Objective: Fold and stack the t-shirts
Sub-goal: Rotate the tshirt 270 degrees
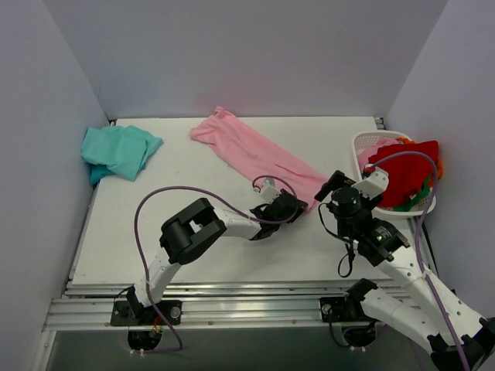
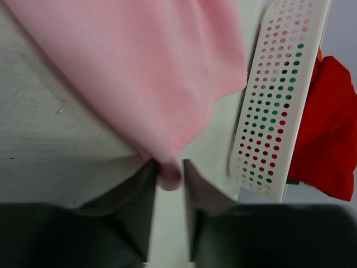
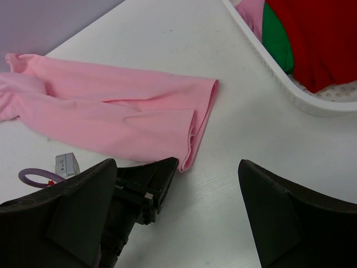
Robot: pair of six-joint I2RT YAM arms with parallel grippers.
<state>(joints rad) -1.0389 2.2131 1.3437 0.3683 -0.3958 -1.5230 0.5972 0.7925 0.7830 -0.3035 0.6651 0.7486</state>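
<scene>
The left claw has its two dark, wedge-shaped fingers pinched on a small puckered fold at the hem corner of the soft light pink cotton t-shirt. The shirt lies as a long, loosely folded strip slanting across the smooth white surface. The right claw gapes wide near that hem, gripping nothing. Further right stands the white perforated plastic basket, with a limp red garment draped over its rim. The crumpled teal t-shirt sits at the far left corner.
</scene>
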